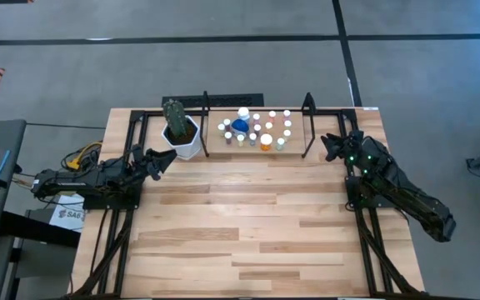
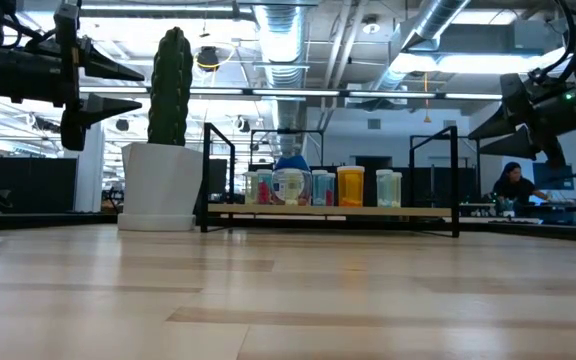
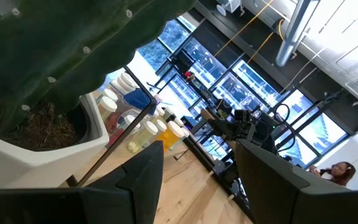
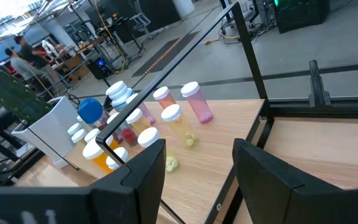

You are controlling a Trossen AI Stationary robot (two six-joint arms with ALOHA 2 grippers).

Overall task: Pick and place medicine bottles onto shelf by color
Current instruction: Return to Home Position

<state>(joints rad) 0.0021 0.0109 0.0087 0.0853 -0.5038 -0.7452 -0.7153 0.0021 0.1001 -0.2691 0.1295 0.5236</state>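
Wooden shelf (image 1: 299, 132) running left-to-right, medicine bottles (image 1: 257, 127) upright, caps up

left arm: folded back at its own side | left end effector (image 1: 158, 161): held aloft, fingers apart, empty | right arm: folded back likewise | right end effector (image 1: 333, 146): held aloft, fingers apart, empty

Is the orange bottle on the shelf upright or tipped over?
Upright: the orange bottle stands on its base on the shelf, cap upward.
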